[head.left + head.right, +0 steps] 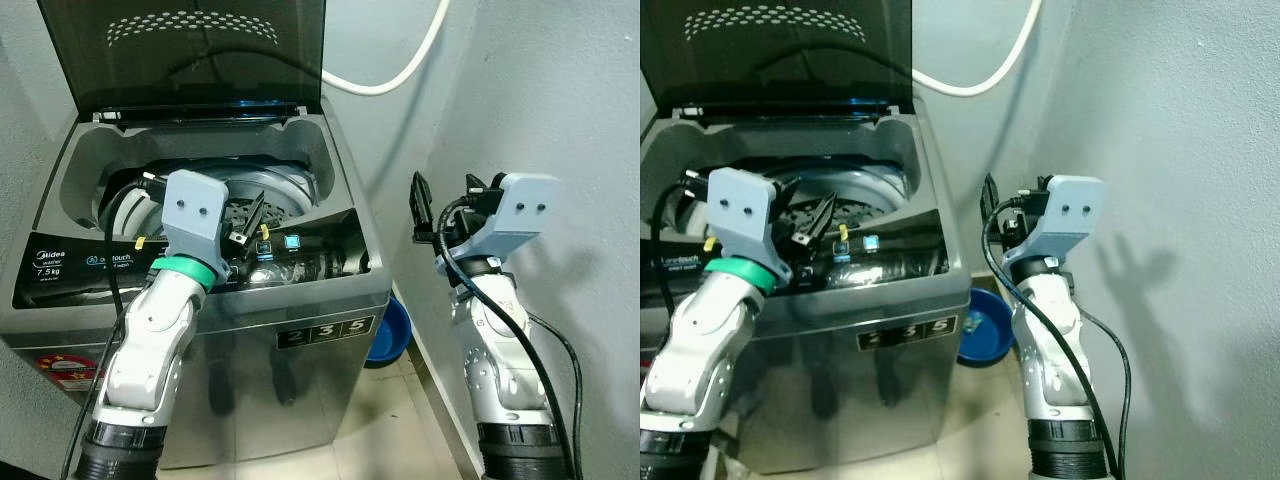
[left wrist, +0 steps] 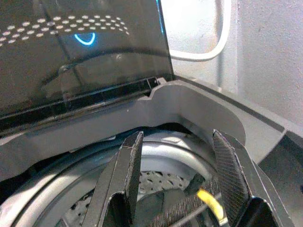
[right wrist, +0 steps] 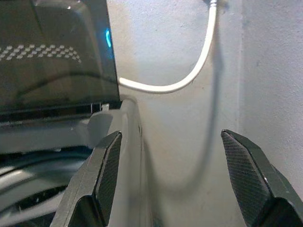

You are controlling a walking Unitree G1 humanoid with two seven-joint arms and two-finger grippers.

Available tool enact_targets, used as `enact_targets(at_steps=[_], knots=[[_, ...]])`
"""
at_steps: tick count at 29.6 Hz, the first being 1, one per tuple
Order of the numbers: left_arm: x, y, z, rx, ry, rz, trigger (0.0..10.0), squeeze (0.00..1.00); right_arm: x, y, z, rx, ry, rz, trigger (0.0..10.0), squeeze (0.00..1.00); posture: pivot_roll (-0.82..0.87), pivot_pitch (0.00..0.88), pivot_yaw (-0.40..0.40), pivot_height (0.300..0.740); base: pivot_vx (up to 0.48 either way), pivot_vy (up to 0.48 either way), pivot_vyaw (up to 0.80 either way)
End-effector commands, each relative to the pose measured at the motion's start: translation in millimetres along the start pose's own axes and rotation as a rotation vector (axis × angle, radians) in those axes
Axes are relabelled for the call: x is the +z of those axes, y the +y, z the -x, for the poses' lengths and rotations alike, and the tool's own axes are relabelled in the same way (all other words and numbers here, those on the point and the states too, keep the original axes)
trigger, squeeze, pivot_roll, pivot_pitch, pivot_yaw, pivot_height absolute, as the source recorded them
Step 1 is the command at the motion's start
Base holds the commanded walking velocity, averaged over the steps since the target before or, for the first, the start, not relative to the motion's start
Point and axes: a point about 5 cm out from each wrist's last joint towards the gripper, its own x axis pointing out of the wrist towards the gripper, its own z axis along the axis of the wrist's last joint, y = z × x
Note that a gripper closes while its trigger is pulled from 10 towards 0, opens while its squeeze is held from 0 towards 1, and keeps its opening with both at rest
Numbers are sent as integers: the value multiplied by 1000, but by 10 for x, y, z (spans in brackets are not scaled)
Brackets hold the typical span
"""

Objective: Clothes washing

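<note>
A grey top-loading washing machine (image 1: 300, 300) stands before me with its dark lid (image 1: 190, 50) raised upright. Its steel drum (image 1: 235, 205) shows perforated walls; I cannot make out clothes inside. My left gripper (image 1: 250, 222) hangs open over the front rim of the drum, its fingers (image 2: 130, 165) apart with nothing between them. My right gripper (image 1: 420, 210) is raised to the right of the machine, beside its corner, open and empty, with its fingers (image 3: 106, 175) spread wide.
A white hose (image 1: 400, 70) curves along the wall behind the machine. A blue basin (image 1: 390, 330) sits on the tiled floor to the machine's right. Walls close in at the back and right. The control panel (image 1: 80, 265) runs along the front.
</note>
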Motion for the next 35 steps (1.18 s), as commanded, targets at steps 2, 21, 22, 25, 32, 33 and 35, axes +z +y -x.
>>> enact_targets(at_steps=[2,21,22,25,32,33,35], knots=[[63,20,20,13,-21,-10,10000,0,-21,-38,98,10,9,4,10000,0,80,42,2,740,0,0,0],[81,-13,-35,23,-22,53,10000,0,-22,80,17,39,2,-17,10000,0,78,65,-2,740,0,0,0],[81,-13,-35,23,-22,53,10000,0,-22,80,17,39,2,-17,10000,0,78,65,-2,740,0,0,0],[63,-43,-35,12,-1,62,10000,0,-26,69,22,35,6,-14,10000,0,74,71,0,740,0,0,0],[69,-44,-56,15,-1,73,10000,0,-47,46,29,25,15,-12,10000,0,73,72,2,740,0,0,0],[69,-46,-59,15,-2,72,10000,0,-49,46,29,25,15,-12,10000,0,73,71,3,740,0,0,0],[71,-47,-60,13,-3,69,10000,0,-49,49,29,25,15,-12,10000,0,73,71,3,740,0,0,0]])
